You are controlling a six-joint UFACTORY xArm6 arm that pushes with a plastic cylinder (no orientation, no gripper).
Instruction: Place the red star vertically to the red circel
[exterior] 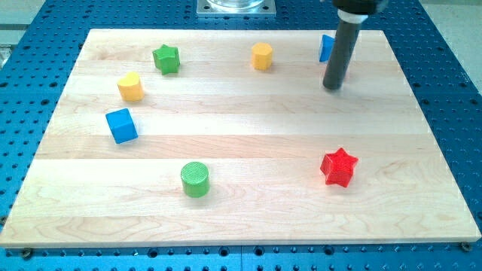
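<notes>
1. My tip (332, 86) is moving at upper right of frame, just beside a half-hidden blue block (325, 47); no jaws on this rig, just a rod.
2. Red star (338, 167) sits lower right, well below tip, untouched.
3. Red circle: not visible, maybe hidden.

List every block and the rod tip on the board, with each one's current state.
my tip: on the board at the view's upper right, touching no block clearly
red star: lower right, untouched, far below my tip
blue block: partly hidden behind the rod, shape unclear
yellow hexagon: near top, free
green star: upper left, free
yellow heart: left, free
blue cube: left, free
green cylinder: bottom centre, upright

No red circle shows.
</notes>
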